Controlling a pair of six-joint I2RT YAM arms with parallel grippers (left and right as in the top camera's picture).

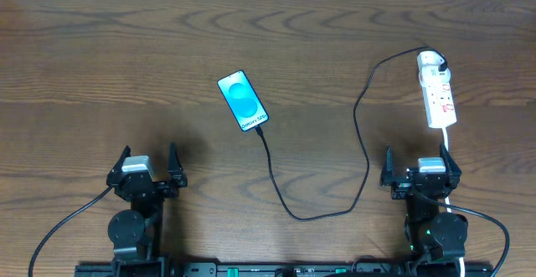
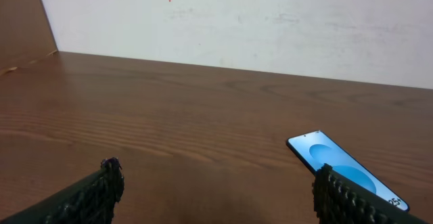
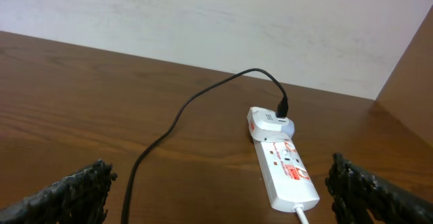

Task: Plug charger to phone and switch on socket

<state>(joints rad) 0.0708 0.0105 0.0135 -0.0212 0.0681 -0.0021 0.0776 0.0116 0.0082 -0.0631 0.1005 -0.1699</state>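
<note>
The phone (image 1: 243, 101) lies screen-up at mid-table, its blue screen lit; it also shows in the left wrist view as the phone (image 2: 342, 166) behind my right fingertip. The black charger (image 1: 362, 135) runs from a white adapter in the socket (image 1: 439, 94), loops toward me and ends at the phone's near short edge. The charger (image 3: 169, 132) and the white socket (image 3: 281, 166) with red markings both show in the right wrist view. My left gripper (image 1: 148, 164) is open and empty, near and left of the phone. My right gripper (image 1: 421, 166) is open and empty, just short of the socket.
The socket's white lead (image 1: 446, 156) runs back past my right gripper toward the arm base. Black arm cables (image 1: 59, 227) trail at the near edge. A white wall (image 2: 237, 21) rises behind the wooden table.
</note>
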